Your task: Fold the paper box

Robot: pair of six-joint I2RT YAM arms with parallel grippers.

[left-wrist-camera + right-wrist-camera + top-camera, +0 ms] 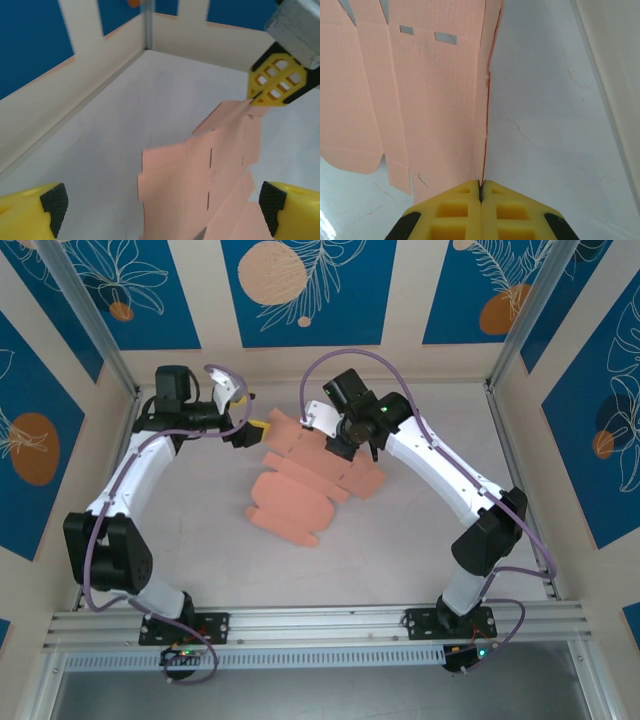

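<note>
Paper box (305, 485) is unfolded, mid-worktop (420, 550), its far side lifted. Right end effector (481, 185) is clamped on its 1 o'clock edge. Left end effector (250, 430) is wide apart at 11 o'clock, holding nothing. Best approach: lift along the crease while left pins the sheet.

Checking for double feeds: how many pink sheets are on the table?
1: the paper box, unfolded at centre, one edge pinched in the right gripper. Another could hide beneath.

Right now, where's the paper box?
Top view, centre: paper box, right claw pinching its far edge, open left claw hovering at its far left corner.
</note>
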